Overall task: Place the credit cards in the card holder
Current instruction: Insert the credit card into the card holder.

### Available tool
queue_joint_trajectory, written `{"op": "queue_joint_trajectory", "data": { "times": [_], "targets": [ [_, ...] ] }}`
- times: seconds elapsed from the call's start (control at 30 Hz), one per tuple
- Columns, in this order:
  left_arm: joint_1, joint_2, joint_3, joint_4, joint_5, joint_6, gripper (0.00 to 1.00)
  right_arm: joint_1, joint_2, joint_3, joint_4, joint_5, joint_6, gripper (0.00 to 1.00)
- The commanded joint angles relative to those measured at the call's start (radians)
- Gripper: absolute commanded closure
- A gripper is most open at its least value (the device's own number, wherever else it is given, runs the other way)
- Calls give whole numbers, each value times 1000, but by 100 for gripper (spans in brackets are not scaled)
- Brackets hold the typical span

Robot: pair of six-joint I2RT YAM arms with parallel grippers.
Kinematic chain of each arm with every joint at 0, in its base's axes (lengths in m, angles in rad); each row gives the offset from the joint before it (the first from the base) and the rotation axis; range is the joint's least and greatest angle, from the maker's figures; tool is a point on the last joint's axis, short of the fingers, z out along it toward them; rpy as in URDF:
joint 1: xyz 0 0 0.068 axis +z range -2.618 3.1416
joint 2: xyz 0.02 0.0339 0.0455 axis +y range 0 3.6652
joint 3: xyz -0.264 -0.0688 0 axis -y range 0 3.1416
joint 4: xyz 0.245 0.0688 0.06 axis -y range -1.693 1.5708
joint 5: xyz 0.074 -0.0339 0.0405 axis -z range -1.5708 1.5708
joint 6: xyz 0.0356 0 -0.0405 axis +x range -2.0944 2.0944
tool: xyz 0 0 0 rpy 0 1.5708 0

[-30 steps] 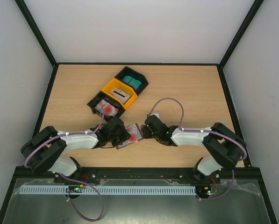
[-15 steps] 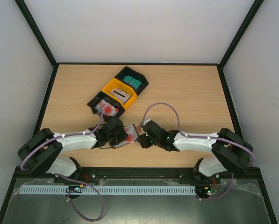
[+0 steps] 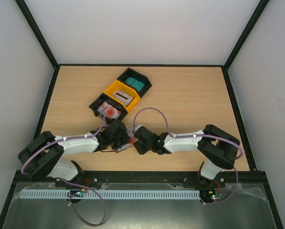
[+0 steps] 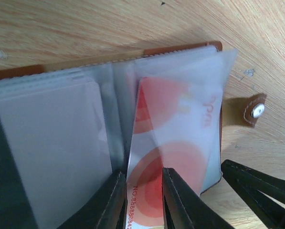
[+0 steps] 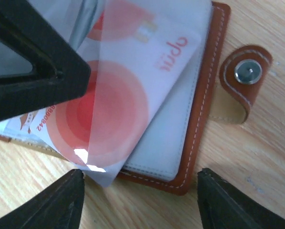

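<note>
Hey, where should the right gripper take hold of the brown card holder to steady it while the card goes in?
Probably the bare brown border of the card holder beside the snap tab, coming from the tab side. It lies open and flat, and the left gripper is part open at the red-and-white card, so that border is free. The right gripper is open.

Stitched leather card holder [image 5: 202,105], glossy plastic credit card [image 5: 111,112], wood table [image 5: 264,155]
</note>
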Motion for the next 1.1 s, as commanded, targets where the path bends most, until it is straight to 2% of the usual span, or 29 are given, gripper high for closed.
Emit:
{"op": "queue_joint_trajectory", "data": {
  "times": [0.0, 0.2, 0.37, 0.77, 0.9, 1.07],
  "targets": [
    [-4, 5, -39, -40, -1, 5, 77, 9, 47, 28, -36, 75, 16, 44],
    [-5, 16, -64, -9, 16, -3, 77, 9, 56, 19, -12, 85, 51, 65],
    [-5, 38, -66, 11, 32, -2, 77, 9, 57, 18, 13, 83, 77, 72],
    [-5, 53, -68, 27, 35, -2, 72, 9, 62, 33, 22, 217, 264, 71],
    [-5, 65, -59, 32, 33, 3, 69, 8, 14, 13, 32, 220, 286, 64],
    [-4, 68, -43, 16, 14, 7, 66, -14, -80, -41, 95, 124, 272, 54]
  ]
}}
